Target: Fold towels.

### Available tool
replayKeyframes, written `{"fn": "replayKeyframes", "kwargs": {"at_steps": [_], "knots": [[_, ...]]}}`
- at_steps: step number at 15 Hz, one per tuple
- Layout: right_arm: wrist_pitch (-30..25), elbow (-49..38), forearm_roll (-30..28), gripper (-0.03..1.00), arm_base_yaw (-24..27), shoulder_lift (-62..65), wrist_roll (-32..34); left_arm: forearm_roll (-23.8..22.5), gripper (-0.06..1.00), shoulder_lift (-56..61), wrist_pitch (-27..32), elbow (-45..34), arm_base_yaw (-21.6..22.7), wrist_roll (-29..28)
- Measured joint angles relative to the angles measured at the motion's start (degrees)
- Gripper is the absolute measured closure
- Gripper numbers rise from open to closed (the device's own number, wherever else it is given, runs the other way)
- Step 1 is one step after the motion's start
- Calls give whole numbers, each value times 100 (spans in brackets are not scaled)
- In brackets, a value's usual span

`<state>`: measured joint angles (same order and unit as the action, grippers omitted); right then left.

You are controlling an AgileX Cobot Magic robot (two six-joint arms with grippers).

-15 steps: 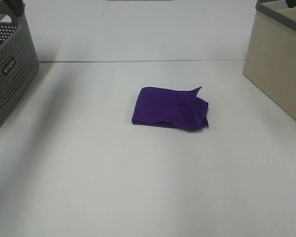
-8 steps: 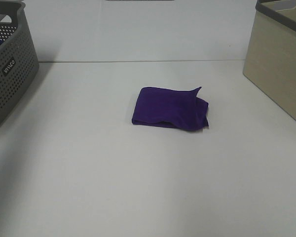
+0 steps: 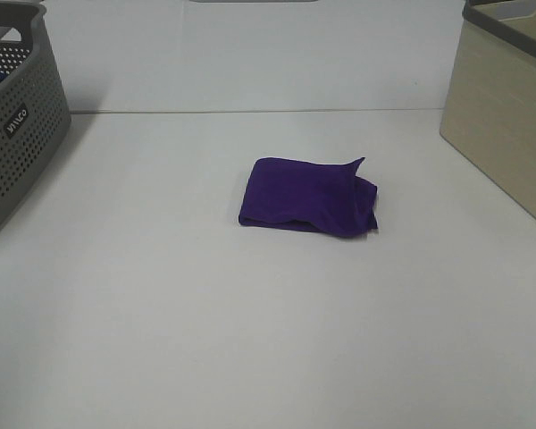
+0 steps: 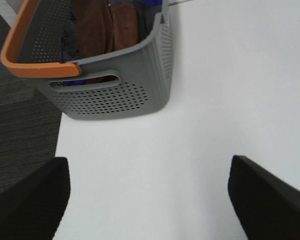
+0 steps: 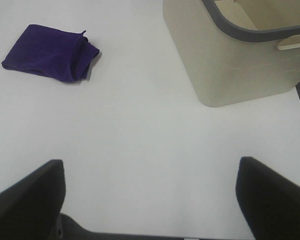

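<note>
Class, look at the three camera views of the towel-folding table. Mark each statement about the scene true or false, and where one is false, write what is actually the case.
1. The purple towel lies folded on the white table. True.
2. The left gripper is holding the towel. False: its fingers stand wide apart over bare table near the grey basket, with nothing between them.
3. The grey basket has cloth inside it. True: brown cloth shows in it.
4. The beige bin stands on top of the towel. False: it stands apart from the towel, with bare table between them.
5. The right gripper is open. True.
</note>
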<state>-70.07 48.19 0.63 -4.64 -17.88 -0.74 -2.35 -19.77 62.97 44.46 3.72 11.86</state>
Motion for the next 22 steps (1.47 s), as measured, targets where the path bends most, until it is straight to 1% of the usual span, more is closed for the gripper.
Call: {"fn": "replayKeyframes", "kwargs": {"at_steps": [2, 3, 5, 6, 8, 10, 12, 17, 18, 20, 21, 22], "knots": [[0, -435, -6, 7, 0, 894, -132, 350, 16, 722, -11, -642, 0, 92], [0, -688, -6, 7, 0, 1507, -155, 435, 16, 1163, -11, -985, 0, 109], [0, -871, -11, 7, 0, 1822, -160, 498, 16, 1845, -23, -1364, 0, 17], [86, -997, -11, 7, 0, 1822, -212, 498, 16, 1982, -40, -1432, 6, -63], [619, -1381, 46, 7, 0, 1822, -304, 481, 16, 2005, -195, -1518, 6, -258], [940, -1748, 115, 7, 0, 1822, -304, 481, 16, 2005, -252, -1541, 6, -298], [951, -1937, 160, 7, 0, 1822, -304, 481, 16, 2005, -269, -1541, 6, -304], [957, -1942, 115, 7, 0, 1799, -304, 481, 16, 2005, -269, -1541, 6, -309], [957, -1942, 86, 5, 0, 1765, -304, 481, 15, 2005, -269, -1541, 6, -315], [957, -1942, 74, 1, 0, 1684, -304, 470, 7, 2005, -269, -1541, 6, -372], [957, -1942, 74, -1, 0, 1639, -304, 435, 0, 2005, -269, -1541, 6, -464], [963, -1942, 74, -1, 0, 1581, -304, 390, -3, 2005, -269, -1541, 6, -544]]}}
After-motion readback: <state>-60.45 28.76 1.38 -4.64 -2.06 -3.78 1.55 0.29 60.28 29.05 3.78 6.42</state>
